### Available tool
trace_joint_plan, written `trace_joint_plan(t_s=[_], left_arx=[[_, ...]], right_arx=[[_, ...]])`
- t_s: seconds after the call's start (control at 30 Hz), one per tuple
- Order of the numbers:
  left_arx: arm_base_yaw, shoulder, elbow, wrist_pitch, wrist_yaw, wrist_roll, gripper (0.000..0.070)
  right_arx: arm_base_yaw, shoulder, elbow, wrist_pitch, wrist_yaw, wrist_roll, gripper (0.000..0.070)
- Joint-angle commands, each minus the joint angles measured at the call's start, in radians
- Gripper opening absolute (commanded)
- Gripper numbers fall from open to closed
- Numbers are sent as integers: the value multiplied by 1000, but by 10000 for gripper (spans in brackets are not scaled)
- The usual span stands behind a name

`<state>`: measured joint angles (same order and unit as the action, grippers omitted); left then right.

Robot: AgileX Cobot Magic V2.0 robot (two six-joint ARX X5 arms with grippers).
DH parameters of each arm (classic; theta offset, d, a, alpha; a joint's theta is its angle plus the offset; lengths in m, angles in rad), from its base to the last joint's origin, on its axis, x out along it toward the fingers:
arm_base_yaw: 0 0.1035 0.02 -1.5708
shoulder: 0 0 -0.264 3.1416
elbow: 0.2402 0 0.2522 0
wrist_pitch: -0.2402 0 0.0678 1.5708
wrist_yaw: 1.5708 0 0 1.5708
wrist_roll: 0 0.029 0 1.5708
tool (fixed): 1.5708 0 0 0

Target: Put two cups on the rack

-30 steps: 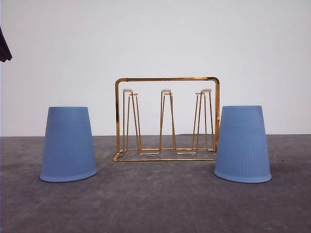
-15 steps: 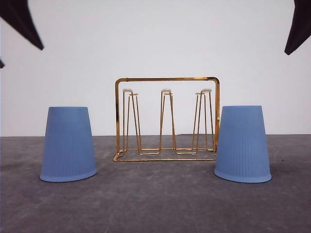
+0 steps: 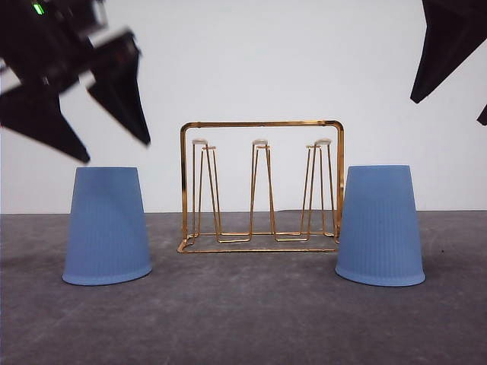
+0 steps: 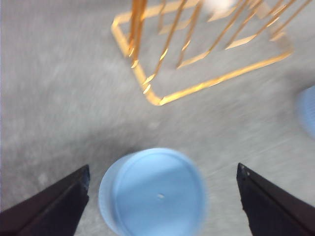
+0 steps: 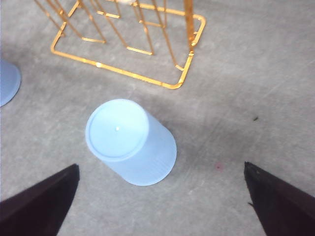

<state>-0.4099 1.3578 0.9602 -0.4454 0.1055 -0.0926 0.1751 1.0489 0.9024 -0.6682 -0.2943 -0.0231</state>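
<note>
Two light-blue ribbed cups stand upside down on the grey table. The left cup (image 3: 106, 226) (image 4: 155, 194) and the right cup (image 3: 380, 226) (image 5: 130, 140) flank the gold wire rack (image 3: 261, 186) (image 4: 197, 59) (image 5: 128, 49), whose white-capped prongs are bare. My left gripper (image 3: 112, 150) (image 4: 162, 169) hangs open just above the left cup, its fingers spread wider than the cup's base. Higher up, my right gripper (image 3: 449, 110) (image 5: 161, 166) is open over the right cup. Neither gripper touches a cup.
The grey table (image 3: 251, 319) runs back to a plain white wall (image 3: 259, 61). Each wrist view catches the far cup at its edge: the right cup (image 4: 307, 110) and the left cup (image 5: 7, 81). A small dark speck (image 5: 255, 118) lies on the table near the right cup.
Both arms have come down into the front view. The left gripper has dropped furthest, to just above the left cup. The right has lowered slightly. Cups and rack have not moved.
</note>
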Motion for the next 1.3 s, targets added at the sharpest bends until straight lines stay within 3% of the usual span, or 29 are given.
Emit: trace_joint_plan(t_s=[0.0, 0.17, 0.3, 0.37, 0.57, 0.87, 1.03, 1.27], left_arx=[[-7, 39, 15, 14, -19, 14, 580], [-8, 112, 15, 26, -45, 18, 567], [-9, 129, 15, 23, -46, 18, 391], [-13, 129, 16, 25, -46, 18, 342], [-30, 124, 96, -41, -38, 29, 347], [-68, 124, 440, -211, -19, 63, 348], [-86, 124, 551, -199, -20, 90, 353], [-88, 175, 559, -144, -28, 105, 353]], right_arx=[[4, 9, 12, 10, -1, -8, 686], [4, 9, 12, 10, -1, -8, 685], [4, 9, 12, 10, -1, -8, 685], [4, 9, 12, 10, -1, -8, 685], [4, 9, 12, 10, -1, -7, 685], [4, 9, 12, 9, -1, -7, 685], [4, 9, 12, 9, -1, -7, 685], [4, 9, 12, 8, -1, -7, 685]])
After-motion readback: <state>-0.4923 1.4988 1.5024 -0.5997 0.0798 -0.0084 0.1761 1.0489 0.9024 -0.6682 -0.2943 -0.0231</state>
